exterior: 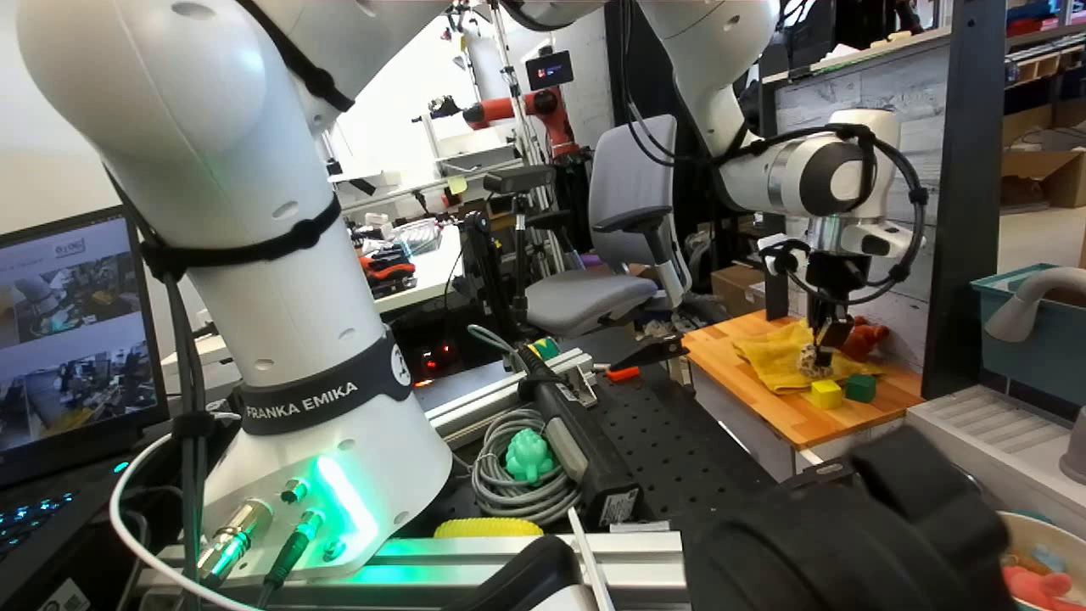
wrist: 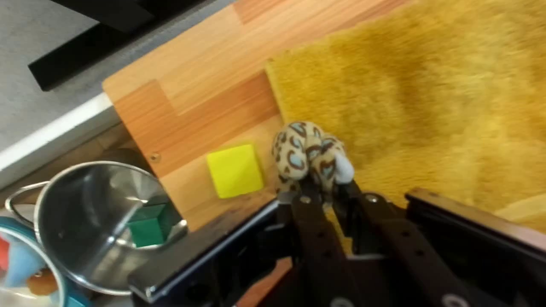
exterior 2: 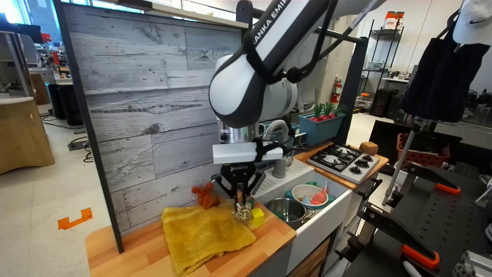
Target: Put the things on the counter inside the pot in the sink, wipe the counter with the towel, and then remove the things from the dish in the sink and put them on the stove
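Loading of the pot (wrist: pixel 72 213) is judged to be only begun: one green block (wrist: pixel 148 227) is seen inside it, while a spotted toy (wrist: pixel 305 149) is pinched by the nearly closed gripper (wrist: pixel 327 191) at the edge of the towel (wrist: pixel 409 106). A yellow block (wrist: pixel 236 171), second green block (exterior: pixel 860 388) and orange toy (exterior 2: pixel 206 195) are left to be cleared from the counter (wrist: pixel 204 106). Wiping, and transfer of the dish's (exterior 2: pixel 303 191) pieces (exterior 2: pixel 319 197) to the stove (exterior 2: pixel 342 162), seem undone. "FRANKA EMIKA" can be read on the arm (exterior: pixel 310 365); a swoosh (exterior 2: pixel 477 22) is borne by a cap (exterior 2: pixel 468 34).
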